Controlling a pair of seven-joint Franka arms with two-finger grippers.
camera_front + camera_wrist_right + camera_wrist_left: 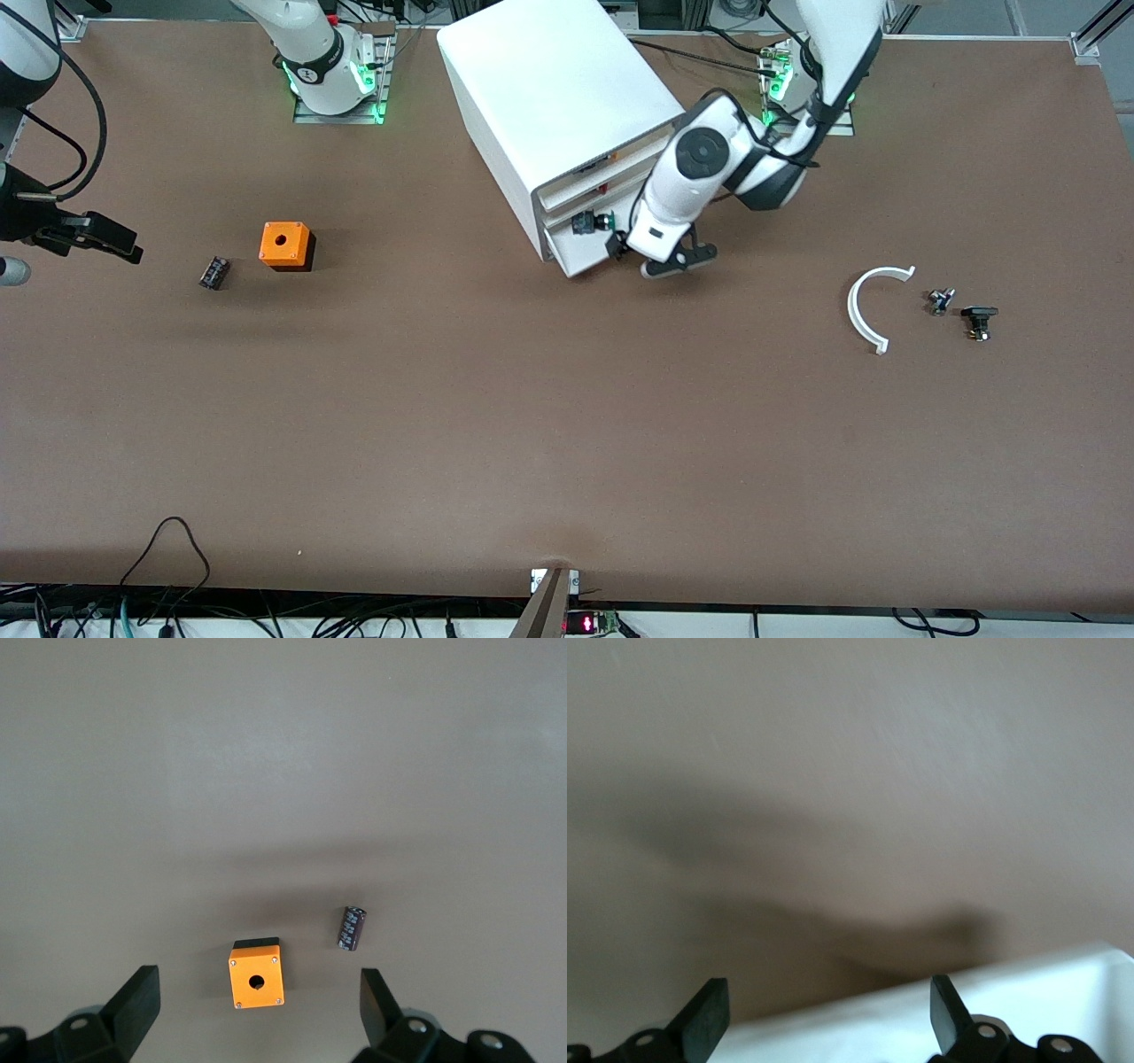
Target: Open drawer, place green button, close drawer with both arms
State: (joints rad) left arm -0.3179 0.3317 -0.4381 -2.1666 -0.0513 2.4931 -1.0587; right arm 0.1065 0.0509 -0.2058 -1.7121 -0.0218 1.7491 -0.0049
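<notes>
Button (592, 221) in bottom drawer (589, 244), green cap toward left gripper (620, 248), fingers spread; right gripper (257, 1014) spread wide.

A broad brown matte table (532, 425) fills nearly the whole front view, evenly lit from above, with soft blurred shadows lying on its surface. Along its edge nearest the front camera runs a pale strip with loose black cables (168, 567) looping onto the tabletop and a small circuit board with a red display (589, 623). Aluminium frame rails (1099, 27) show at one upper corner
</notes>
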